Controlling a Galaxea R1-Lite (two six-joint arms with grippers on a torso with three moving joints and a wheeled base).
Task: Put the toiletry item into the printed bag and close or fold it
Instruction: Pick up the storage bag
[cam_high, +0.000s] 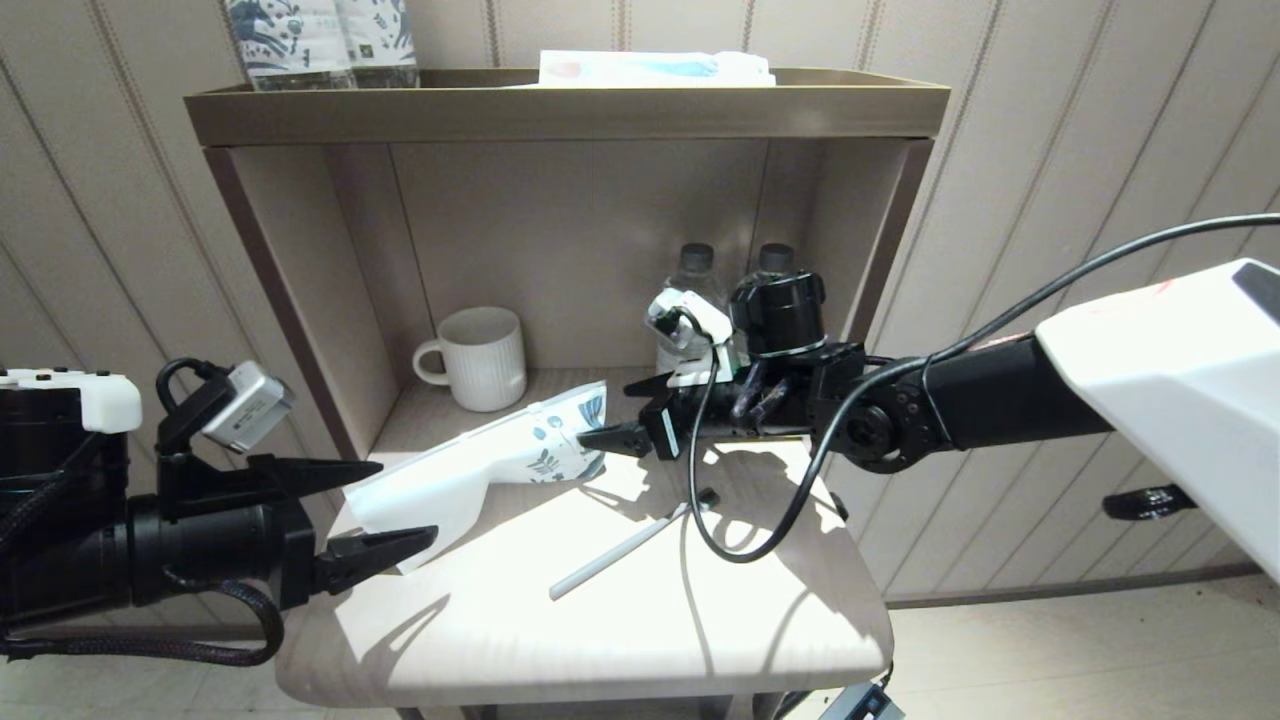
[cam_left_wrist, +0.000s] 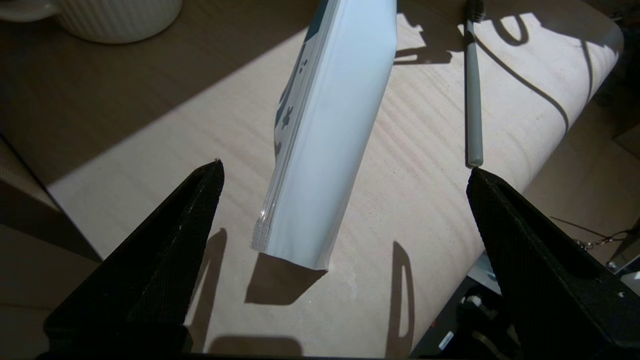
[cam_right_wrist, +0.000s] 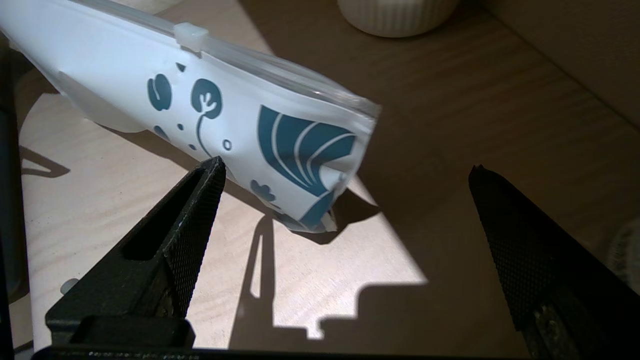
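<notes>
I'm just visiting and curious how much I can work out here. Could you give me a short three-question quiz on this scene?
1. True or false: the toothbrush is already inside the printed bag.
2. Which end of the bag is nearer the right gripper? A: plain. B: printed.
3. Fill in: the left gripper has its fingers ____.
Key: 1 false; 2 B; 3 open.

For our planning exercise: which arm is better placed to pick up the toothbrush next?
Probably the right: its open gripper hangs near the toothbrush's bristle end, while the left gripper, also open, straddles the printed bag's plain end.
</notes>
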